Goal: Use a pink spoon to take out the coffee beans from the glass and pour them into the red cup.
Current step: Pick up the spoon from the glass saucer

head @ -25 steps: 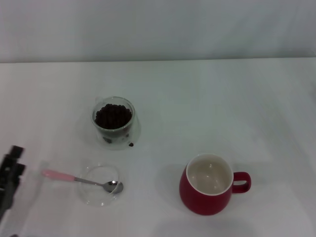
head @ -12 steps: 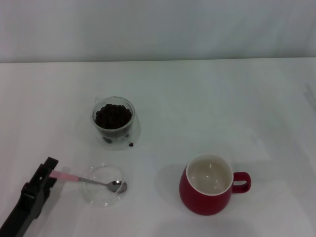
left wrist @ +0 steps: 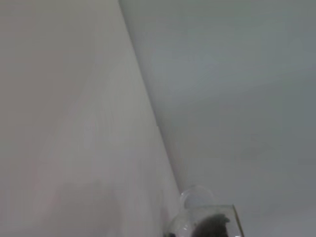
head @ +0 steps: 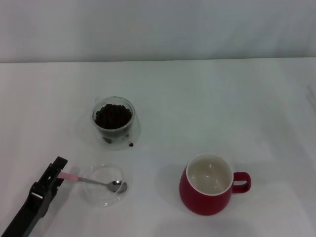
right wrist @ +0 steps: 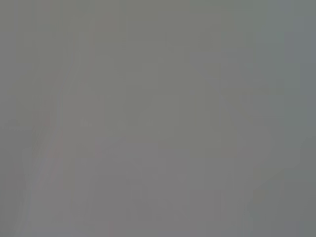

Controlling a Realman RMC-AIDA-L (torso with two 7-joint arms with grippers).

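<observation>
The pink spoon (head: 94, 181) lies across a shallow clear dish (head: 98, 196) at the front left, its metal bowl resting inside the dish and its pink handle pointing left. My left gripper (head: 57, 170) comes in from the lower left and covers the far end of that handle. Behind the dish stands the glass (head: 113, 129), filled with coffee beans (head: 113, 115); in the left wrist view the glass (left wrist: 205, 222) sits at the picture's edge. The red cup (head: 207, 185) stands empty at the front right, handle to the right. My right gripper is out of view.
One loose bean (head: 131, 144) lies on the white table just in front of the glass. The table's far edge meets a pale wall (head: 158, 29). The right wrist view is a plain grey blur.
My left gripper has moved down and to the right from the table's left edge onto the end of the spoon's handle. The spoon has shifted slightly to the right.
</observation>
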